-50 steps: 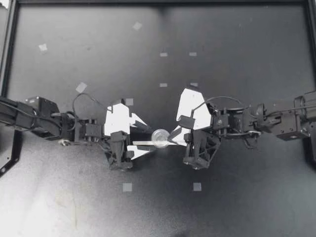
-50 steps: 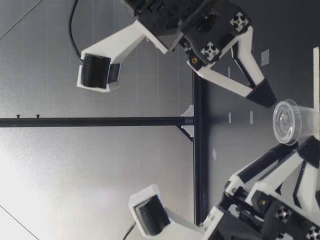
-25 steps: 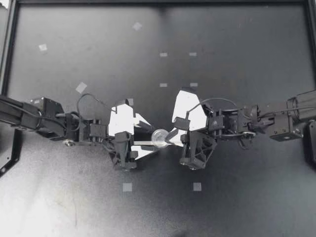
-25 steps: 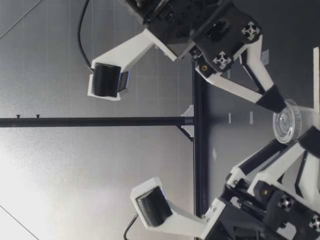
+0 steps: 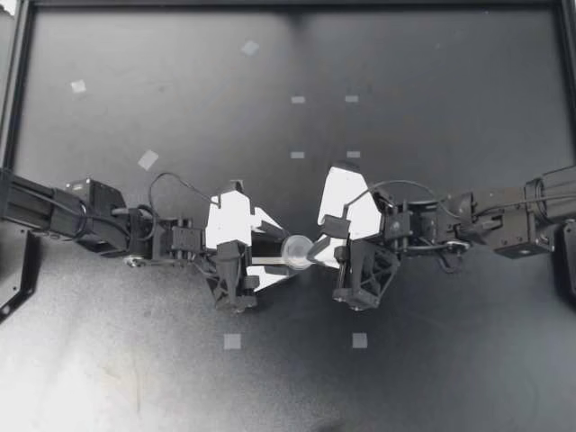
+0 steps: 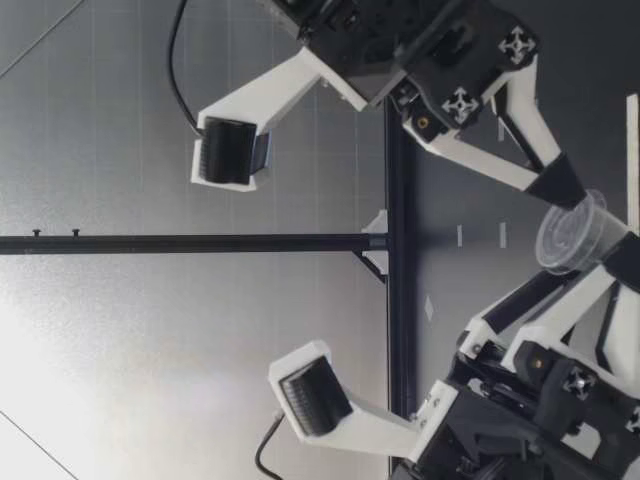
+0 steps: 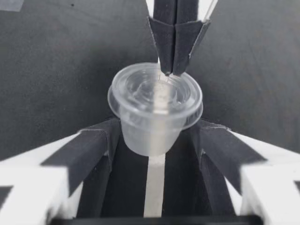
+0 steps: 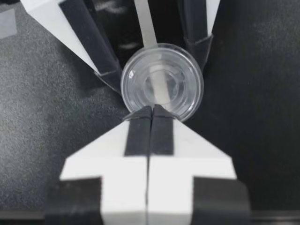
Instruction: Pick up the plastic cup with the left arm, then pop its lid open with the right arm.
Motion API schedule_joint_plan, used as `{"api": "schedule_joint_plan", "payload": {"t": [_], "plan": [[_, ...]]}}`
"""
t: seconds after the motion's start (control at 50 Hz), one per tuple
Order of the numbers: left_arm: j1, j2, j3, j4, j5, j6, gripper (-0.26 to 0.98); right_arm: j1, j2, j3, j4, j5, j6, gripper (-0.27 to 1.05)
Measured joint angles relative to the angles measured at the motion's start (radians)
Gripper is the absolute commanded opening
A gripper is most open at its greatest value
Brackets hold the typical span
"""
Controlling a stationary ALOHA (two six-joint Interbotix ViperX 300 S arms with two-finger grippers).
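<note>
While my left gripper fingers straddle the cup above the middle of the desk and my right gripper fingers press the lid rim, pretty sure it's not off yet.

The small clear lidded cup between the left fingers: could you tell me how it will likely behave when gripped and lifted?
Probably very light: the cup looks thin, clear and empty. It may flex or crack if squeezed, since the fingers of my left gripper would clamp its thin wall. Its smooth tapered side could slip, and the lid might pop where my right gripper presses.
</note>
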Motion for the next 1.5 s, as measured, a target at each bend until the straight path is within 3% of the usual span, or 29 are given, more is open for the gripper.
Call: {"api": "schedule_joint_plan", "payload": {"t": [0.76, 1.2, 1.32, 1.4, 1.5], "plan": [[0.000, -0.002, -0.006, 0.000, 0.009, 0.006, 0.59, 0.000, 0.025, 0.002, 0.000, -0.009, 0.005, -0.10], [0.000, -0.011, -0.009, 0.008, 0.009, 0.012, 0.16, 0.000, 0.020, 0.002, -0.002, -0.009, 0.005, -0.10], [0.000, -0.025, -0.003, 0.015, 0.009, 0.012, 0.10, 0.002, -0.018, 0.005, 0.006, 0.002, 0.021, -0.08], [0.000, -0.041, 0.014, 0.017, 0.006, 0.014, 0.10, 0.002, -0.078, 0.018, 0.018, 0.029, 0.052, -0.02], [0.000, -0.077, 0.038, 0.015, -0.018, 0.025, 0.10, 0.002, -0.169, 0.051, 0.025, 0.046, 0.117, 0.16]]}}
